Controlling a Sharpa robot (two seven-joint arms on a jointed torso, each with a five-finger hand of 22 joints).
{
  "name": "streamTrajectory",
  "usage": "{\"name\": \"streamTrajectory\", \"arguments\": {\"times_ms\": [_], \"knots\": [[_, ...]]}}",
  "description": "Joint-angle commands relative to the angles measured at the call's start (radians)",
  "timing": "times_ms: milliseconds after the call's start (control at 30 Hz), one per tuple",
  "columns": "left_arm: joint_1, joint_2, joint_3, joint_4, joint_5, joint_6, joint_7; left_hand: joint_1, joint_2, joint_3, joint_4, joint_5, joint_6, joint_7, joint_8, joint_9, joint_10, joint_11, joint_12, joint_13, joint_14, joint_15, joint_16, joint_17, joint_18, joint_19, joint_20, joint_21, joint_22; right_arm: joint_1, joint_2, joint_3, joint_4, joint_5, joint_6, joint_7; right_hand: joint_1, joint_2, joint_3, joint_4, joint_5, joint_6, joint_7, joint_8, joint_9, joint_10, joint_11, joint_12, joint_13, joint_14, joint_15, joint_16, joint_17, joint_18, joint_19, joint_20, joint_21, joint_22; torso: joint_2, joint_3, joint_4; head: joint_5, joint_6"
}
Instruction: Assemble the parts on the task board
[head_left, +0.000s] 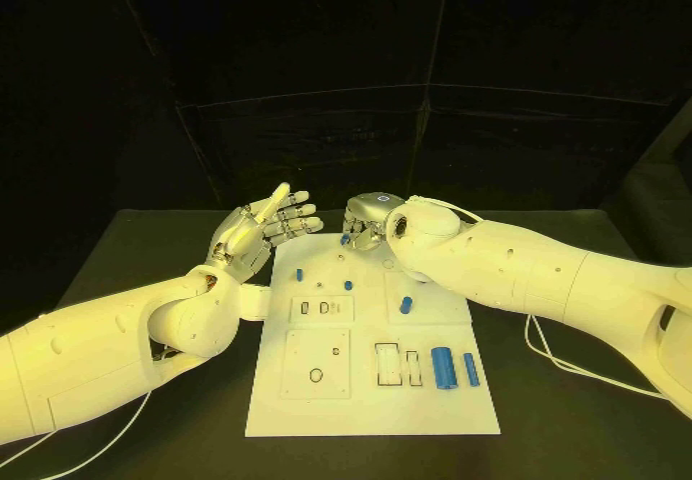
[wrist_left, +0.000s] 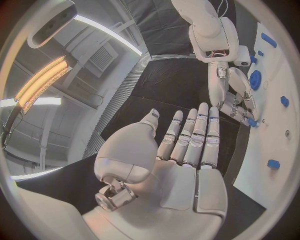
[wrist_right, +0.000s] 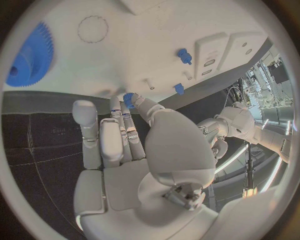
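Observation:
The white task board (head_left: 369, 405) lies in the middle of the black table. My right hand (head_left: 369, 222) hovers at the board's far edge and pinches a small blue part (wrist_right: 128, 99) between thumb and a fingertip; that part is also seen in the head view (head_left: 345, 239) and the left wrist view (wrist_left: 250, 121). My left hand (head_left: 263, 233) is raised beside the board's far left corner, fingers straight and apart, holding nothing. A blue gear (wrist_right: 28, 57) sits on the board near the right hand. Small blue pegs (head_left: 299, 273) (head_left: 348, 285) (head_left: 405, 305) stand on the board.
Two blue cylinders (head_left: 446, 370) (head_left: 470, 369) lie side by side at the board's near right, next to rectangular slots (head_left: 387, 364). A raised white block with holes (head_left: 322, 307) sits left of centre. White cables (head_left: 555, 355) trail over the table on the right.

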Motion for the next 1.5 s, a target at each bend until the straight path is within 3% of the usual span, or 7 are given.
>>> {"name": "streamTrajectory", "arguments": {"times_ms": [33, 367, 667, 800, 867, 1067, 1500], "knots": [[0.002, 0.001, 0.001, 0.001, 0.001, 0.014, 0.026, 0.005, 0.005, 0.007, -0.002, 0.002, 0.003, 0.087, 0.005, 0.001, 0.008, 0.0, 0.004, 0.001, 0.008, 0.0, -0.003, -0.001, 0.017, 0.007, 0.001, 0.002, -0.002, 0.002, 0.004, 0.001, -0.005, -0.008, 0.005, -0.004, -0.003, -0.02, -0.006, 0.01, -0.007, -0.021, 0.005, -0.003, -0.005, -0.02, 0.004, -0.003, -0.001, 0.026, 0.008, -0.006, -0.003, -0.011, -0.001, 0.001, 0.003, -0.002, 0.0, -0.0003, -0.0009, 0.001, 0.0], [0.003, 0.001, 0.001, -0.003, 0.001, 0.013, 0.026, 0.006, 0.005, 0.007, -0.002, 0.002, 0.003, 0.087, 0.005, 0.001, 0.008, 0.0, 0.004, 0.001, 0.008, 0.0, -0.003, -0.001, 0.017, 0.007, 0.001, 0.002, -0.002, 0.002, -0.014, 0.001, 0.003, 0.014, -0.048, -0.002, -0.008, -0.061, -0.108, 0.047, -0.056, -0.244, 0.025, -0.005, -0.008, -0.097, 0.023, 0.004, 0.006, 0.022, 0.025, -0.012, -0.029, -0.007, -0.022, 0.019, -0.008, -0.025, 0.0, 0.0018, -0.0028, 0.003, 0.0], [0.003, -0.009, 0.001, -0.007, 0.001, 0.019, 0.035, 0.007, 0.003, 0.008, -0.004, 0.001, 0.002, 0.086, 0.005, 0.001, 0.007, 0.0, 0.004, 0.001, 0.008, 0.0, -0.004, -0.002, 0.017, 0.008, 0.001, 0.002, -0.002, 0.013, -0.178, 0.002, 0.162, 0.157, -0.17, 0.005, 0.036, -0.048, -0.142, 0.052, 0.013, -0.144, 0.016, 0.025, 0.006, 0.053, -0.001, 0.092, 0.049, 0.028, 0.007, 0.01, -0.002, -0.013, 0.013, 0.015, 0.027, 0.029, -0.004, 0.0034, -0.0159, 0.003, 0.007], [0.003, -0.013, 0.001, -0.008, 0.001, 0.018, 0.036, 0.007, 0.003, 0.008, -0.004, 0.001, 0.002, 0.086, 0.005, 0.001, 0.007, 0.0, 0.004, 0.001, 0.008, 0.0, -0.004, -0.002, 0.017, 0.008, 0.001, 0.002, -0.002, 0.025, -0.265, 0.003, 0.236, 0.232, -0.141, -0.016, 0.027, -0.071, -0.196, 0.064, 0.041, -0.129, -0.02, 0.031, 0.006, 0.199, -0.042, 0.276, 0.187, 0.042, -0.031, 0.048, 0.057, -0.026, 0.057, -0.021, 0.068, 0.101, -0.007, 0.0061, -0.0242, 0.006, 0.007], [0.003, -0.014, 0.001, -0.01, 0.001, 0.017, 0.037, 0.007, 0.003, 0.008, -0.004, 0.001, 0.002, 0.086, 0.005, 0.001, 0.007, 0.0, 0.004, 0.001, 0.008, 0.0, -0.004, -0.002, 0.017, 0.008, 0.001, 0.002, -0.002, 0.029, -0.307, 0.003, 0.267, 0.254, -0.107, -0.036, 0.033, -0.053, -0.243, 0.085, 0.054, -0.13, -0.021, 0.038, 0.004, 0.175, -0.049, 0.733, 0.663, 0.055, -0.037, 0.103, 0.147, -0.039, 0.103, -0.038, 0.115, 0.187, -0.008, 0.0073, -0.0269, 0.006, 0.009], [0.003, -0.012, 0.001, -0.017, 0.006, 0.019, 0.037, 0.007, 0.003, 0.008, -0.004, 0.001, 0.002, 0.086, 0.005, 0.001, 0.007, 0.0, 0.004, 0.001, 0.008, 0.0, -0.004, -0.002, 0.017, 0.008, 0.001, 0.002, -0.002, 0.033, -0.374, 0.003, 0.299, 0.265, -0.015, -0.081, 0.028, -0.046, -0.355, 0.147, 0.054, -0.171, -0.007, 0.051, 0.001, 0.22, -0.023, 1.25, 1.211, 0.072, -0.014, 0.178, 0.291, -0.056, 0.137, -0.014, 0.162, 0.281, -0.009, 0.0103, -0.0362, 0.005, 0.011], [0.003, 0.002, 0.001, -0.033, 0.008, 0.024, 0.032, 0.008, 0.002, 0.008, -0.005, 0.001, 0.002, 0.086, 0.005, 0.001, 0.007, 0.0, 0.004, 0.001, 0.008, 0.0, -0.004, -0.002, 0.017, 0.008, 0.001, 0.002, -0.003, 0.032, -0.319, 0.002, 0.218, 0.213, 0.059, -0.082, 0.082, -0.027, -0.412, 0.169, 0.054, -0.229, 0.011, 0.054, -0.001, 0.29, -0.008, 1.418, 1.402, 0.083, 0.001, 0.214, 0.368, -0.065, 0.155, 0.005, 0.191, 0.334, -0.008, 0.0092, -0.0276, -0.006, 0.01]]}}
